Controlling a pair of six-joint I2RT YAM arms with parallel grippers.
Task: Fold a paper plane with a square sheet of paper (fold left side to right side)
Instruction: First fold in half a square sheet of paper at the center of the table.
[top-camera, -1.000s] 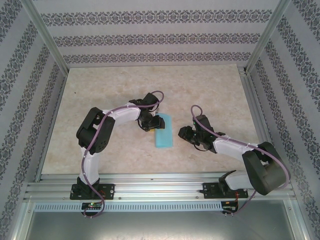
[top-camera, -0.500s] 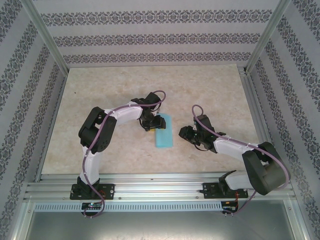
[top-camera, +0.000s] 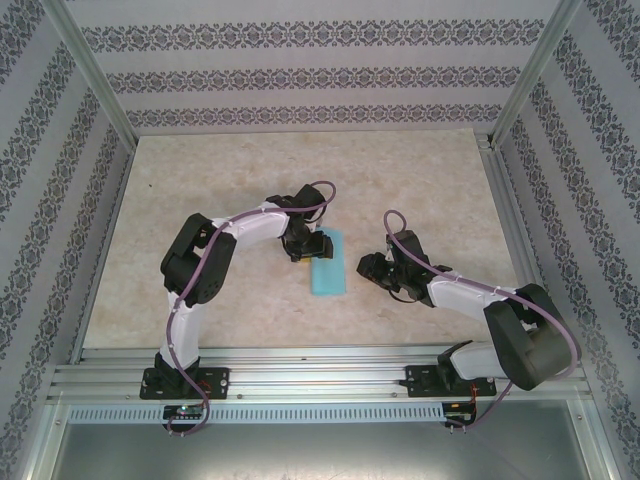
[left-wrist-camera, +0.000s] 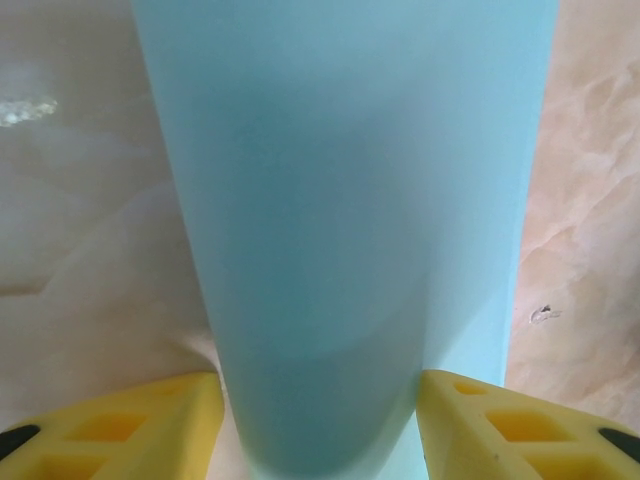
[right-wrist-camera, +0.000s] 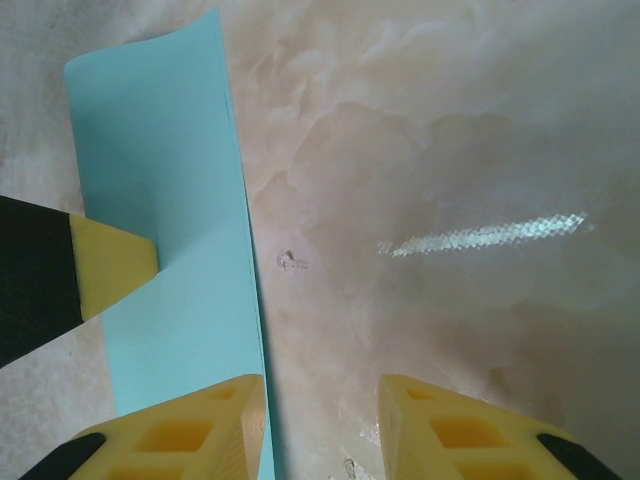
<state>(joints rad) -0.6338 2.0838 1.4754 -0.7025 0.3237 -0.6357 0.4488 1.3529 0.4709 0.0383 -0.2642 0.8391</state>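
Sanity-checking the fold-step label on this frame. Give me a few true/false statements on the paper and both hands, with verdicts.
1. The square sheet of paper lies as a narrow strip. True.
2. The right hand is clamped on the sheet. False: its fingers stand apart over the bare table, just beside the sheet's edge.
3. The sheet runs between the fingers of the left hand. True.
4. The sheet is already a pointed dart. False: it is a plain rectangle with no point.
5. Both hands are on the same side of the sheet. False: in the top view the left hand is at its far left corner and the right hand is off to its right.
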